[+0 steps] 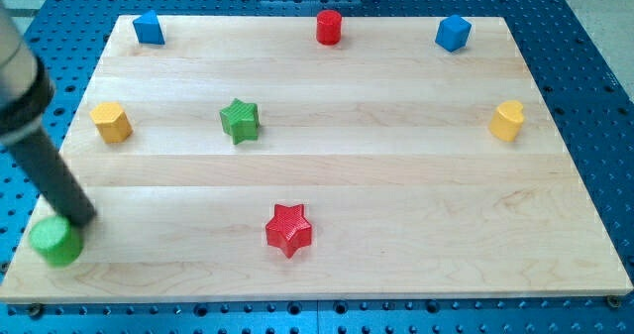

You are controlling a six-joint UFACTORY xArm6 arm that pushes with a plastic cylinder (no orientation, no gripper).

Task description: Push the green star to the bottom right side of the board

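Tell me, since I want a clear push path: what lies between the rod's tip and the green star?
Nothing: in the camera view, only bare board separates my tip, beside the green round block, from the green star.

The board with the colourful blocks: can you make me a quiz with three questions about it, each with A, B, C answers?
1. Where is the green star?
A. view's upper left part
B. bottom right corner
C. off the board

2. How many blue blocks are there?
A. one
B. two
C. four

3. Is my tip touching the green star?
A. yes
B. no, it is far off
C. it rests on top

Answers:
1 A, it sits left of centre, above the red star.
2 B, one at each top corner.
3 B, my tip is by the green round block at bottom left.
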